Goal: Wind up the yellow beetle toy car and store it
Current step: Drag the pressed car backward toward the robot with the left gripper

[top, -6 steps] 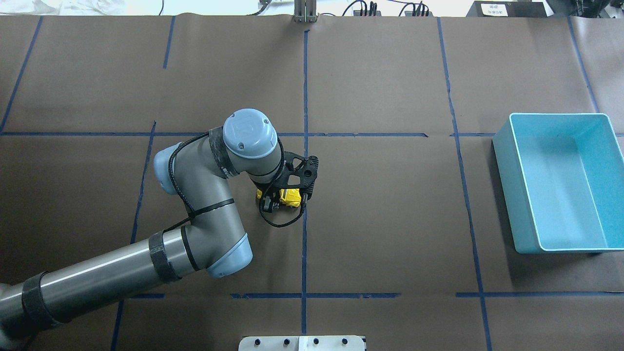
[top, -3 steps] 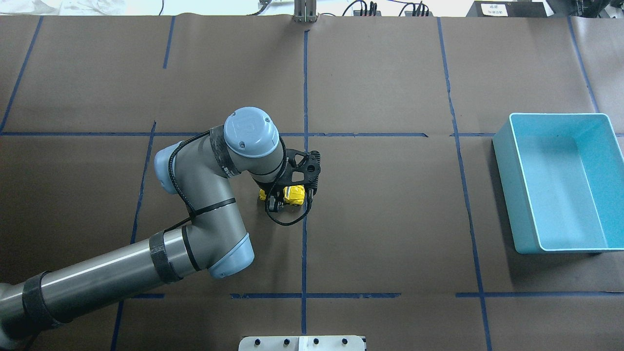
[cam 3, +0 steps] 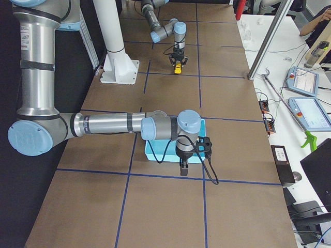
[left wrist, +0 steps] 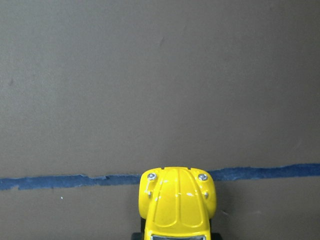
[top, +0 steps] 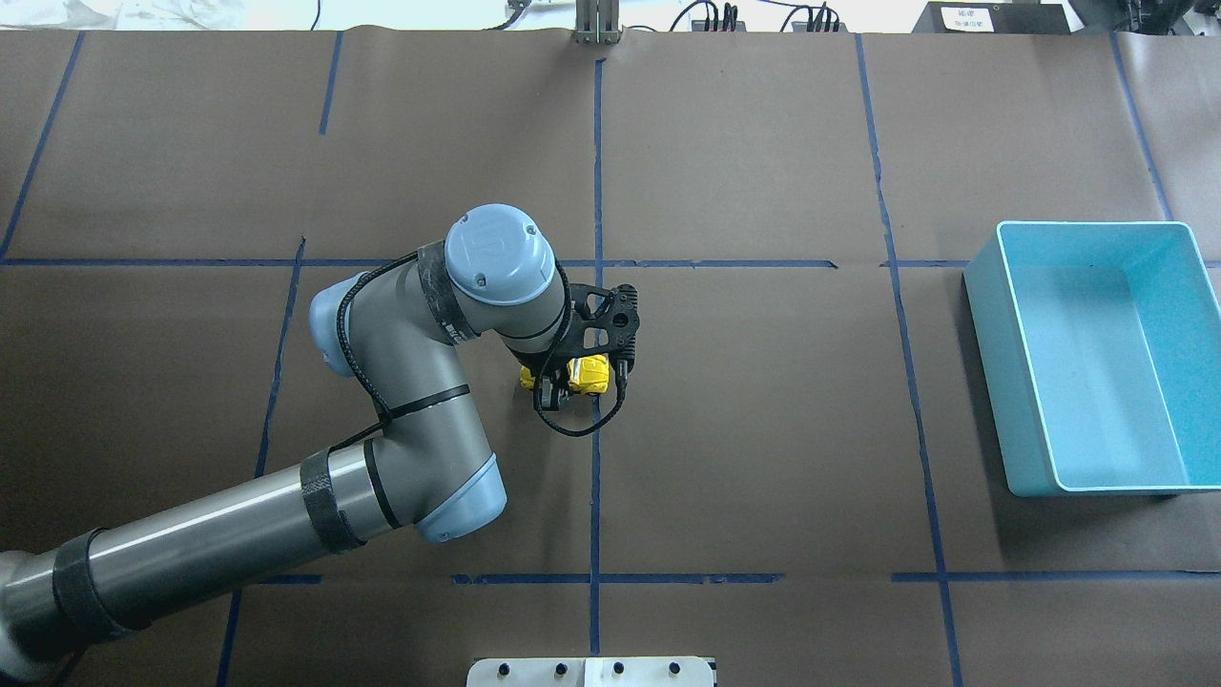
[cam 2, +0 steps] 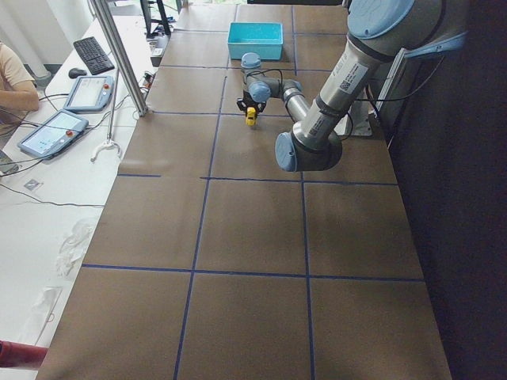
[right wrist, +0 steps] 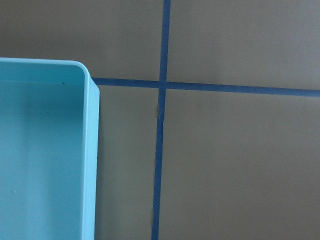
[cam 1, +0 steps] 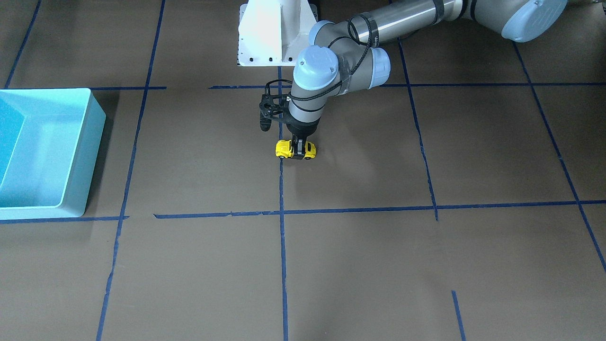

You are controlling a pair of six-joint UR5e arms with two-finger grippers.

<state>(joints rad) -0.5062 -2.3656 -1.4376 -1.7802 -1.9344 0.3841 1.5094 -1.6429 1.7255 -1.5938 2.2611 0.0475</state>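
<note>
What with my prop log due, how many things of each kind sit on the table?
yellow beetle toy car: 1
light blue bin: 1
Total: 2

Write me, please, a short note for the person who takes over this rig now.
Left tool: shut on the yellow beetle toy car, low on the table, across a blue tape line.
Right tool: by the light blue bin; open or shut, I cannot tell.
Done: car grasped; winding state not visible.
Left: wind it if needed, then store it, probably in the bin, now empty.
</note>
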